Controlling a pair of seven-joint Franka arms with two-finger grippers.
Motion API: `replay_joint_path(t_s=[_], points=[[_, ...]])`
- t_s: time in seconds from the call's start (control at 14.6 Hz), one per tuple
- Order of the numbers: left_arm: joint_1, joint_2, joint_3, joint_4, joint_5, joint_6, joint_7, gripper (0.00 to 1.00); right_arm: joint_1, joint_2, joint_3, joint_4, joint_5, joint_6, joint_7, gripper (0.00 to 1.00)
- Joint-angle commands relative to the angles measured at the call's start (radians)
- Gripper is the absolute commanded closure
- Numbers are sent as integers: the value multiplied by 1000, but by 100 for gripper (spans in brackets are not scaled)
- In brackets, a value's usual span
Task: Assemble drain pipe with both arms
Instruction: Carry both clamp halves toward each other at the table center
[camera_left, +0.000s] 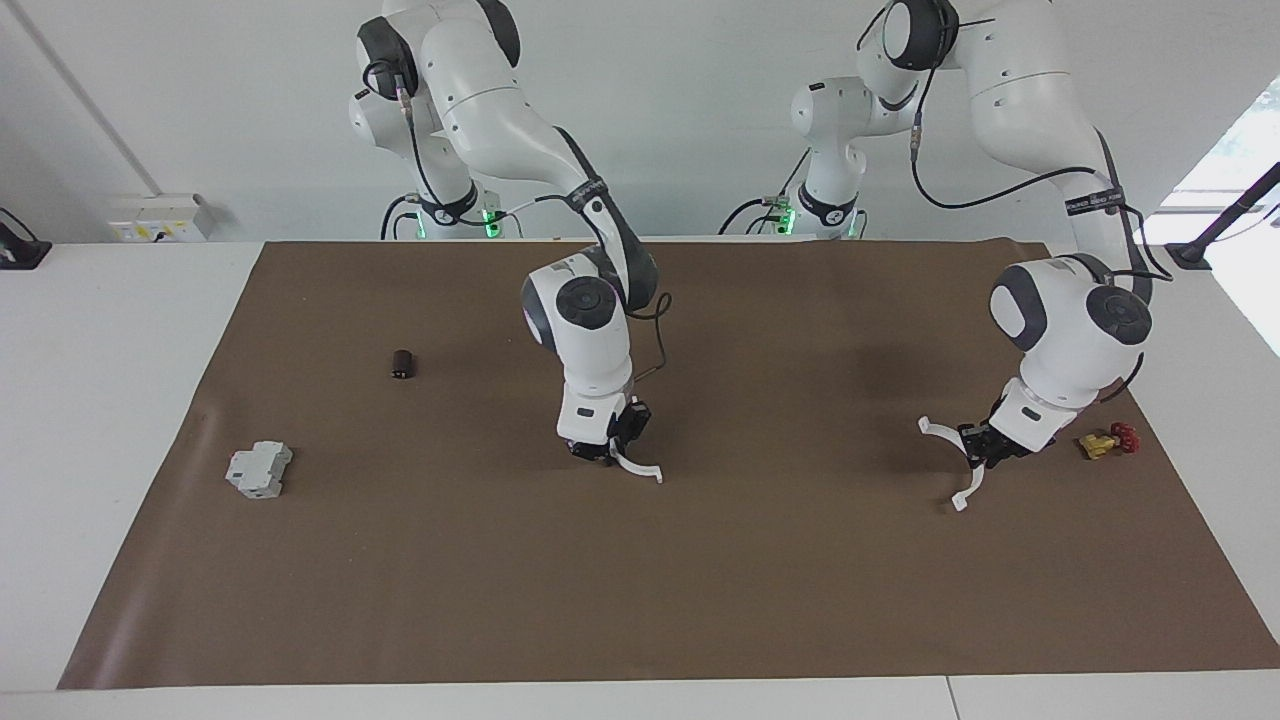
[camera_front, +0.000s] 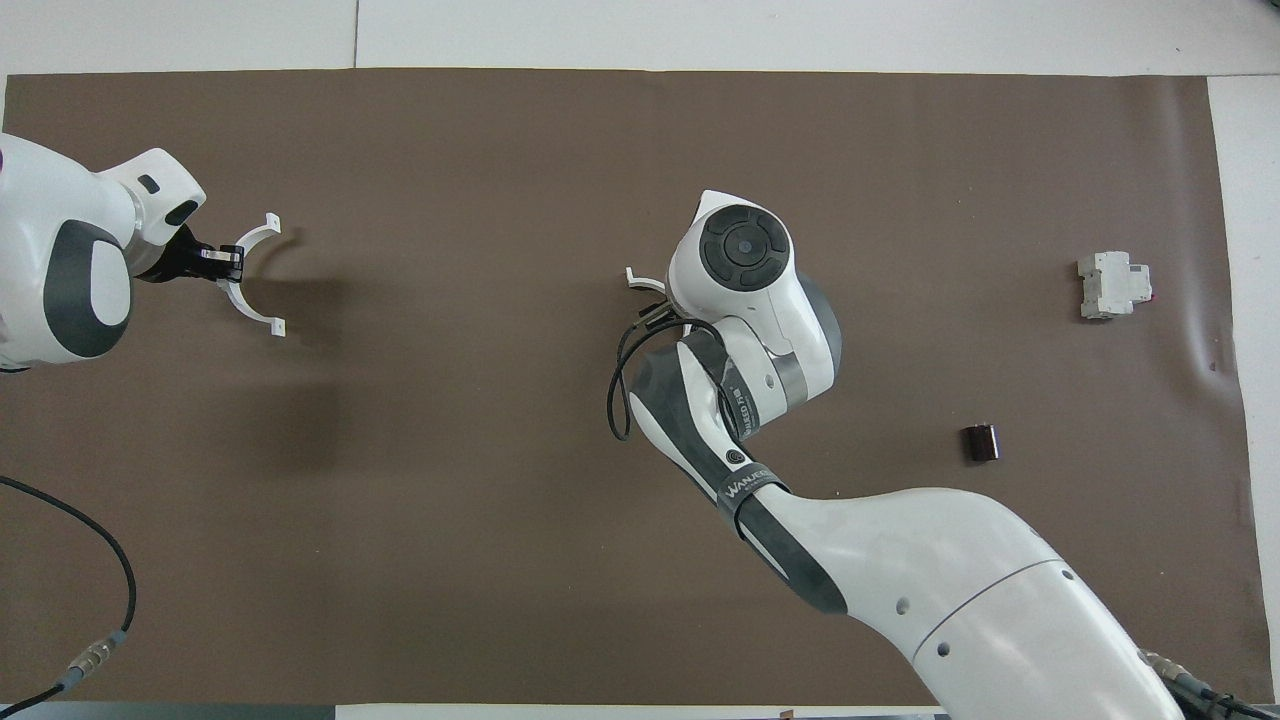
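White half rings sit in both black pincers.
The left gripper (camera_left: 975, 447) pinches one half ring (camera_left: 955, 462) over the brown mat (camera_left: 640, 580), near a little yellow-and-red valve (camera_left: 1108, 440). The right gripper (camera_left: 607, 452) pinches the other half ring (camera_left: 640, 467) over the middle. A grey block (camera_left: 258, 470) and a small dark cylinder (camera_left: 403, 364) lie toward the right arm's end.

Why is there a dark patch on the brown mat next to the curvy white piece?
It is a shadow. In the overhead view the left gripper holds a white half-ring, and a soft dark shadow lies on the brown mat beside it. The facing view shows faint shadows on the mat near each arm too.
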Motion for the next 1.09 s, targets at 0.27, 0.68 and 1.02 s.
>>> replay_joint_path(t_s=[0.27, 0.68, 1.02], points=[[-173, -2, 10, 45, 60, -28, -204, 100, 5, 0, -4, -13, -16, 4, 73, 100], [-365, 0, 10, 44, 84, -46, -474, 100, 2, 0, -4, -12, -67, 0, 218, 100], [-463, 3, 10, 45, 86, -68, -574, 100, 2, -3, -2, 17, -67, -12, 224, 0]])
